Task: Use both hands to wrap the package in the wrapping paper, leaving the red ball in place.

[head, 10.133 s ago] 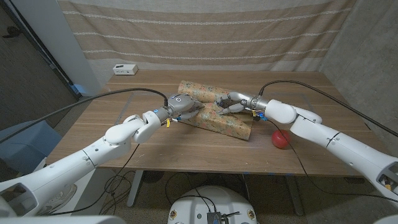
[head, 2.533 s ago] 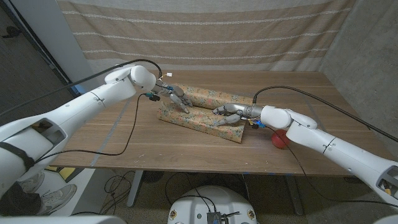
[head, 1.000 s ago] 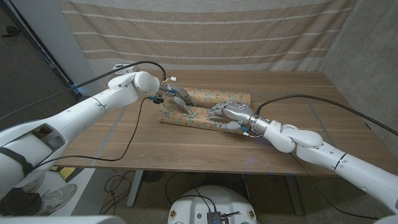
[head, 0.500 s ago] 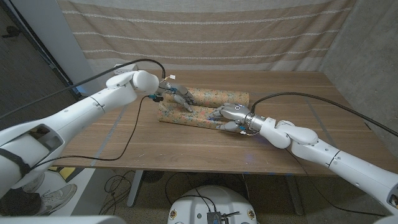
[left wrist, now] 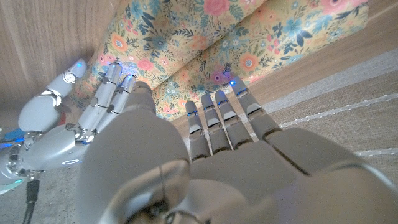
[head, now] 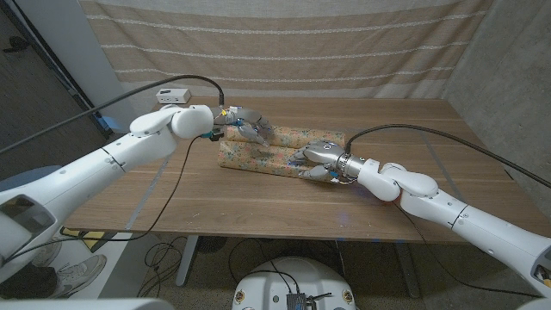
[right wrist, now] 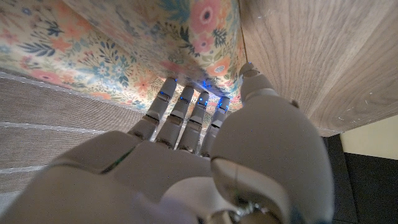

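Since half a second ago the left hand (head: 244, 129) has slid a little further along the far side of the package (head: 277, 150), and the right forearm has swung across the spot where the red ball sat earlier, so the ball cannot be made out now.

Nearest the robot, the right hand (head: 315, 160) presses on the near right part of the package, fingers stretched along the flowered wrapping paper (head: 258, 157). The right wrist view shows its fingers (right wrist: 180, 115) laid straight against the paper and the thumb beside the paper's corner; I judge it is pressing down, not pinching, though whether an edge is caught under the fingertips cannot be told.

Further back, the left hand sits at the far left end of the package, fingers spread over the top. The left wrist view shows its fingers (left wrist: 219, 121) extended toward the paper with nothing clearly clasped, and the right hand (left wrist: 74, 124) beyond.

The package lies near the middle of the wooden table (head: 215, 198), slanting from far left to near right, and already looks covered in paper along its length, with a crease running lengthways where two flaps meet. So the long wrap seems largely done; what appears left is closing that seam and tucking the ends
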Controlling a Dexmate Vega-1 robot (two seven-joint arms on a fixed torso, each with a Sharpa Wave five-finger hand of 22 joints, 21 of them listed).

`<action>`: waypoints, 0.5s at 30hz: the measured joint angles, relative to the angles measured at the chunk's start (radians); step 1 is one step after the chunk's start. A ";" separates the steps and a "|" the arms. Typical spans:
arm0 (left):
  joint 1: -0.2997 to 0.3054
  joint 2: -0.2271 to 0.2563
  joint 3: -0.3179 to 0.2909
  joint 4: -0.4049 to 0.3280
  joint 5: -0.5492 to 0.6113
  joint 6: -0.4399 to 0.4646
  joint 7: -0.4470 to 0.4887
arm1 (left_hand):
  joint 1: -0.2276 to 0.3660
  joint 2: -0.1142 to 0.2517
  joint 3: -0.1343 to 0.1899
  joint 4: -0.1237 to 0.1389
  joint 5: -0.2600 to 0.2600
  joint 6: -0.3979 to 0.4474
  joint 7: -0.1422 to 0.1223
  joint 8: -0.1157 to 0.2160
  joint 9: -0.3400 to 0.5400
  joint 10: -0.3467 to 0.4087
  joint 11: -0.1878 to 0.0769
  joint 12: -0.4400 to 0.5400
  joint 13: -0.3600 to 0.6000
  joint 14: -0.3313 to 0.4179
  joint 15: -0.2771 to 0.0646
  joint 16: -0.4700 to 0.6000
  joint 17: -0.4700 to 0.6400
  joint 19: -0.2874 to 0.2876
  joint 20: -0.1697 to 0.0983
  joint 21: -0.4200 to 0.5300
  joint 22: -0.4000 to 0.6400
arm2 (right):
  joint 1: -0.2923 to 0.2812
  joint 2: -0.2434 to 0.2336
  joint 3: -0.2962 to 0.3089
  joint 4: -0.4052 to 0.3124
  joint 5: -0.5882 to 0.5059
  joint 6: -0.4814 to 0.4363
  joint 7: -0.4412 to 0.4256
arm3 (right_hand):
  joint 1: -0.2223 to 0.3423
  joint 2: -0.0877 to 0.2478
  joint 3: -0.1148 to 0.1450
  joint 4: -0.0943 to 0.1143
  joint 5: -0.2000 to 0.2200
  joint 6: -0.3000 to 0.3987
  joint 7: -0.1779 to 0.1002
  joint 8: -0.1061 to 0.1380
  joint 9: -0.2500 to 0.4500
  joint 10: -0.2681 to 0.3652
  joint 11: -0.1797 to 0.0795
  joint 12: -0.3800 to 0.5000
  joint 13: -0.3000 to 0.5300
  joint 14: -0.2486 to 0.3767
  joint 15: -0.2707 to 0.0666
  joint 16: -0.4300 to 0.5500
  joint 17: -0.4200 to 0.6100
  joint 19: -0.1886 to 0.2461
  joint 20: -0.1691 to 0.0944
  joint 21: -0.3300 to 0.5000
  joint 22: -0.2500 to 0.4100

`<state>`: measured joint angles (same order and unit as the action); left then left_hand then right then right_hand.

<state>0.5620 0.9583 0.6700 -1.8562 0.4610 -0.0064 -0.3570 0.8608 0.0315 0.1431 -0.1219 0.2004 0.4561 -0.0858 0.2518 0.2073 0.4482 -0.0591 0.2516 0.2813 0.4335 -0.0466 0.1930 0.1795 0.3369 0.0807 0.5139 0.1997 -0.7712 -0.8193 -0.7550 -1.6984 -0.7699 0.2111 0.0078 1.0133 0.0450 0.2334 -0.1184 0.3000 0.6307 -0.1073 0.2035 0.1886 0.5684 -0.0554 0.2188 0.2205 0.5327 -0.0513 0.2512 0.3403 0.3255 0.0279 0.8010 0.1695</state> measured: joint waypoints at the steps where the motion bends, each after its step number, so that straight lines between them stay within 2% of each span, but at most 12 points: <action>1: 0.020 0.008 -0.008 -0.014 0.024 -0.007 0.030 | 0.000 0.000 -0.001 -0.001 0.000 0.004 -0.004 0.000 0.000 0.000 0.000 0.000 0.002 0.000 0.000 0.000 0.000 0.000 0.000 0.000 0.000 | 0.000 0.000 -0.001 0.000 0.002 -0.001 0.002 | 0.000 0.000 0.000 0.000 0.000 0.000 0.000 0.000 0.000 0.000 0.000 0.000 0.000 0.000 0.000 0.000 0.000 0.000 0.000 0.000 0.000; 5: 0.083 0.029 -0.025 -0.052 0.090 -0.018 0.094 | 0.008 -0.008 -0.005 -0.005 0.000 0.019 -0.009 0.004 0.000 0.003 -0.003 0.002 0.007 0.000 0.000 0.000 0.000 0.005 -0.001 0.000 0.000 | 0.001 0.000 -0.004 0.000 0.005 -0.005 0.009 | 0.000 0.000 0.004 0.004 0.000 0.000 0.000 0.000 0.000 0.000 0.000 0.001 0.000 0.000 0.000 -0.003 0.000 0.000 0.000 -0.002 0.000; 9: 0.132 0.041 -0.033 -0.077 0.158 -0.026 0.139 | 0.020 -0.020 -0.008 -0.009 0.003 0.020 -0.004 0.001 0.000 0.007 -0.007 0.004 0.009 0.000 0.000 0.000 -0.002 0.039 -0.020 0.009 0.000 | 0.001 0.000 -0.005 -0.001 0.009 -0.007 0.014 | -0.004 -0.004 0.004 0.004 0.000 0.000 0.000 0.000 0.000 0.000 0.000 0.004 0.000 0.000 0.000 0.000 0.000 0.000 0.000 -0.004 0.000; 11: 0.154 0.044 -0.033 -0.083 0.194 -0.031 0.160 | 0.024 -0.024 -0.007 -0.010 0.007 -0.031 -0.002 -0.025 0.000 -0.020 -0.006 -0.005 0.009 -0.025 0.001 -0.006 -0.003 0.040 -0.021 0.009 0.000 | 0.001 0.000 -0.006 -0.001 0.012 -0.008 0.015 | -0.004 -0.004 0.004 0.004 0.000 0.000 0.000 0.000 0.000 0.000 0.000 0.004 0.001 0.000 0.000 0.001 -0.001 0.000 0.000 -0.005 0.000; 13: 0.175 0.044 -0.033 -0.083 0.241 -0.037 0.192 | 0.025 -0.025 -0.007 -0.010 0.007 -0.094 -0.009 -0.052 -0.002 -0.064 -0.006 -0.025 0.008 -0.066 0.003 -0.016 -0.003 0.039 -0.010 0.009 -0.002 | 0.002 0.000 -0.007 -0.002 0.013 -0.008 0.016 | -0.008 0.000 0.004 0.004 0.000 0.000 0.000 0.000 0.000 0.000 0.000 0.004 0.001 0.000 0.000 0.001 -0.002 0.000 0.000 -0.005 0.000; 15: 0.188 0.042 -0.033 -0.081 0.263 -0.041 0.209 | 0.025 -0.025 -0.007 -0.010 0.007 -0.129 -0.013 -0.065 -0.003 -0.087 -0.008 -0.035 0.003 -0.088 0.005 -0.016 -0.007 0.035 -0.005 0.009 -0.005 | 0.002 0.000 -0.008 -0.002 0.016 -0.008 0.016 | -0.008 0.000 0.004 0.004 0.000 0.000 0.000 0.000 0.000 0.000 0.000 0.005 0.001 0.002 -0.002 0.001 -0.003 0.000 0.000 -0.005 0.000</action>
<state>0.7501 0.9998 0.6366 -1.9376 0.7240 -0.0476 -0.1483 0.8858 0.0065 0.1363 -0.1320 0.2079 0.3267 -0.0988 0.1871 0.2043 0.3612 -0.0669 0.2168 0.2839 0.3456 -0.0413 0.1773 0.1723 0.3715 0.0754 0.5225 0.1951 -0.7692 -0.8191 -0.7627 -1.7002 -0.7544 0.2030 0.0237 1.0054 0.0450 0.2375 -0.1144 0.2999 0.6309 -0.1070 0.2034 0.1888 0.5681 -0.0554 0.2233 0.2216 0.5348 -0.0534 0.2518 0.3374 0.3253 0.0278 0.7962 0.1695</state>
